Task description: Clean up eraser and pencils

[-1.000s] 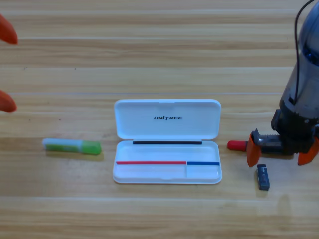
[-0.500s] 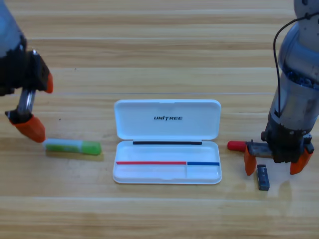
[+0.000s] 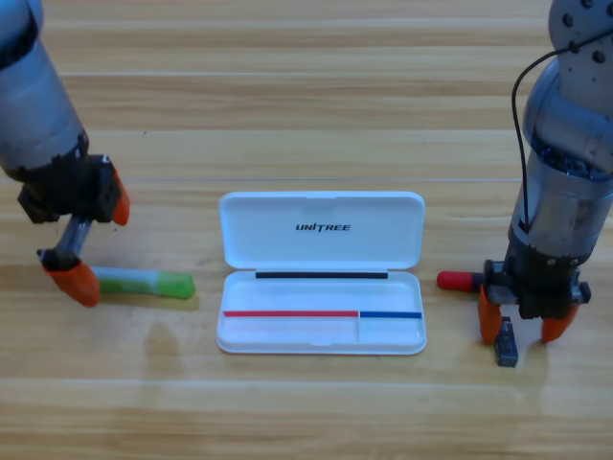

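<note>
The left gripper [image 3: 93, 238] sits low at the left side of the wooden table [image 3: 306, 96], its 2 orange jaws spread wide, 1 up near the arm's black wrist and the other down at the table. That lower jaw covers the pale end of the white-and-green pencil [image 3: 146, 283], which lies flat and roughly level, its bright green end pointing right toward the case. Nothing is held between the jaws.

In the middle stands the white case [image 3: 322, 335], lid swung open and lying back (the lid's inside carries a printed brand name). Its shallow tray holds none of the task's things; both pencils and the eraser lie outside it on the wood.

Just right of the case, the red end of the red-and-black pencil [image 3: 455, 280] pokes out leftward from under the right arm; the rest of its barrel is hidden by the gripper body. The right gripper [image 3: 522, 329] points straight down, its 2 jaws parted narrowly, 1 on each side of the upper part of the eraser [image 3: 506, 347]. The eraser lies on the table, lengthwise toward the viewer, its lower end showing below the jaw tips.
</note>
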### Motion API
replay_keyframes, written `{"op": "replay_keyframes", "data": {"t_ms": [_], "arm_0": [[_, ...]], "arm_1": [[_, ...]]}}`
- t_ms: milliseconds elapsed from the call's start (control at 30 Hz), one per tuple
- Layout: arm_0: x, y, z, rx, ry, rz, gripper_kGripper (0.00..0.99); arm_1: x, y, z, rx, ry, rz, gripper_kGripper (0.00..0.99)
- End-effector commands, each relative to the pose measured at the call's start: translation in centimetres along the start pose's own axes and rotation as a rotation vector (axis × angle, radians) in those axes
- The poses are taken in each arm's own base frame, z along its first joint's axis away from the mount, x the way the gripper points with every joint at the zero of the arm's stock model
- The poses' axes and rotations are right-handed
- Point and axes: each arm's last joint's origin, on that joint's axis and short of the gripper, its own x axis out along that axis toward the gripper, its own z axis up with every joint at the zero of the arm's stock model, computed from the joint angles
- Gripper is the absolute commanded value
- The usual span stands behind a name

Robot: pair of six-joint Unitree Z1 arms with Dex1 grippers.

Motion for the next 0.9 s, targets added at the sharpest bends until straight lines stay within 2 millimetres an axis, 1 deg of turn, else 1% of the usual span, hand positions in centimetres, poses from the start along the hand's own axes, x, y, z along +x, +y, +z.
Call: {"op": "replay_keyframes", "data": {"t_ms": [33, 67, 167, 200, 233, 267, 300, 400, 500, 533, 600, 700, 733, 833, 900], "arm_0": [[3.7, 0.9, -0.3, -0.001, 0.010, -0.074, 0.989], [4.0, 0.9, -0.3, -0.001, 0.011, -0.078, 0.989], [5.1, 1.2, -0.1, 0.001, 0.020, -0.096, 0.990], [5.5, 1.2, -0.1, 0.001, 0.021, -0.097, 0.990], [5.7, 1.3, -0.1, 0.003, 0.021, -0.097, 0.990], [6.0, 1.5, 0.0, 0.004, 0.021, -0.099, 0.990], [6.1, 1.6, 0.0, 0.004, 0.020, -0.096, 0.990], [6.8, 1.8, 0.1, 0.004, 0.021, -0.099, 0.990], [7.5, 2.0, 0.2, 0.003, 0.023, -0.102, 0.990], [7.7, 2.0, 0.2, 0.003, 0.022, -0.104, 0.990], [8.2, 2.0, 0.2, 0.001, 0.022, -0.104, 0.990], [8.8, 2.1, 0.2, 0.001, 0.025, -0.106, 0.990], [9.0, 2.2, 0.2, -0.001, 0.025, -0.105, 0.990], [9.4, 2.4, 0.1, -0.006, 0.023, -0.101, 0.990], [9.6, 2.5, -0.1, -0.008, 0.025, -0.100, 0.990]], "arm_1": [[2.7, 0.0, 0.0, 0.000, 0.104, -0.004, 0.345], [2.6, 0.1, -0.1, -0.002, 0.110, 0.004, 0.324], [2.4, 0.4, -0.5, -0.011, 0.131, 0.005, 0.321], [2.2, 0.6, -0.5, -0.012, 0.138, 0.009, 0.244], [2.0, 0.7, -0.6, -0.018, 0.141, 0.006, 0.138], [1.7, 0.8, -0.6, -0.020, 0.139, 0.007, 0.061], [1.6, 0.9, -0.7, -0.022, 0.137, 0.009, 0.011], [1.4, 0.9, -0.5, -0.060, 0.111, -0.003, 0.009], [0.7, 0.8, -0.2, -0.138, 0.055, -0.048, 0.000], [0.2, 0.7, -0.2, -0.184, 0.028, -0.068, 0.000], [-1.1, 1.3, -0.2, -0.384, -0.013, -0.104, 0.000], [-3.3, 2.1, -0.2, -0.743, -0.066, -0.185, 0.000], [-3.7, 2.3, -0.3, -0.835, -0.071, -0.192, 0.000], [-4.6, 2.6, -0.9, -1.032, -0.069, -0.186, 0.000], [-4.9, 3.0, -1.6, -1.159, -0.028, -0.122, 0.000]]}}
